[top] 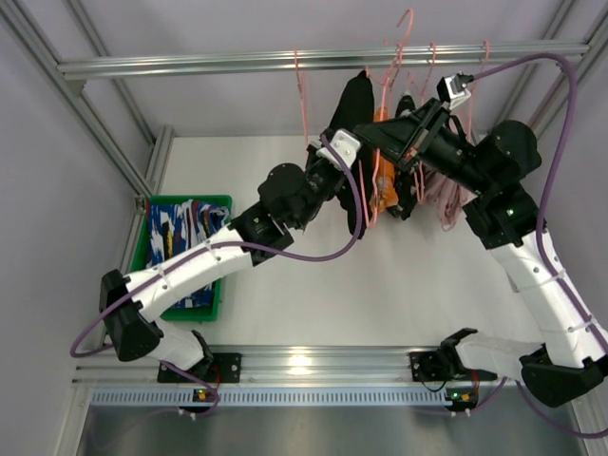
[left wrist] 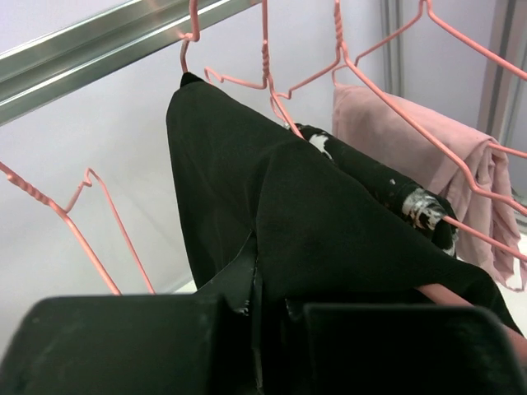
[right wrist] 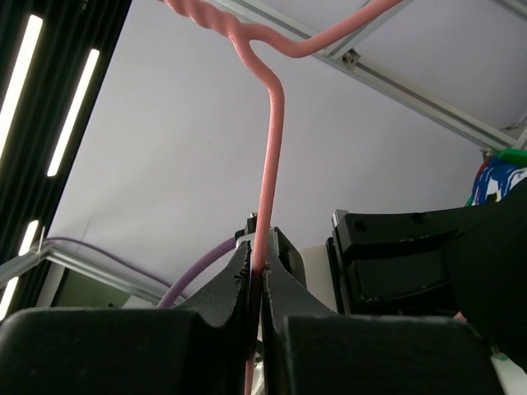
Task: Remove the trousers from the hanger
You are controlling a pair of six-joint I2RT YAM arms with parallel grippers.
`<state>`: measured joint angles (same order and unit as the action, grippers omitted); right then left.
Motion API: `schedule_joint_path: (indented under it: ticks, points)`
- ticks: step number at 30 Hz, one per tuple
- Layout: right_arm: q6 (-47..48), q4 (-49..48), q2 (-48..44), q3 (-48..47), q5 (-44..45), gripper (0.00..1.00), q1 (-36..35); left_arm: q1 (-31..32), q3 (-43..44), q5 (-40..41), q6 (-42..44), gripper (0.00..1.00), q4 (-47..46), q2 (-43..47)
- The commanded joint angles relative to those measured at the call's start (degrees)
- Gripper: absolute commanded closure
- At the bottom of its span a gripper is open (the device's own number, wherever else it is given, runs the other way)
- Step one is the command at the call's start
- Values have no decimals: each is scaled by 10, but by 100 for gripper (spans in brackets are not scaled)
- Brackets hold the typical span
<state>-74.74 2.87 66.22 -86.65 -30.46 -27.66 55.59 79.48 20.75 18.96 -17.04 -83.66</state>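
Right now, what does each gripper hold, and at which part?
Left gripper: black trousers, at a lower fold. Right gripper: pink hanger, on the straight wire below its twist.

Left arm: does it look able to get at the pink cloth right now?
Probably not: the left gripper is shut on the black trousers, which hang between it and the pink cloth.
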Motion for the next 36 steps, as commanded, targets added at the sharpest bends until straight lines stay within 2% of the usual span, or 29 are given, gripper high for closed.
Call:
schedule_joint_path:
  ticks: [1, 9, 24, 36]
  points:
    - [81, -46, -42, 10, -10, 100, 10, -2, 57, -26, -26, 100, 1, 44]
    - [124, -44, -62, 94, 8, 100, 30, -2, 118, -55, -64, 100, 46, 64]
    - [153, -15, -77, 171, 24, 100, 59, -3, 198, -81, -62, 100, 39, 53]
    - [178, -15, -115, 253, 28, 100, 64, -3, 353, -81, -47, 100, 54, 4]
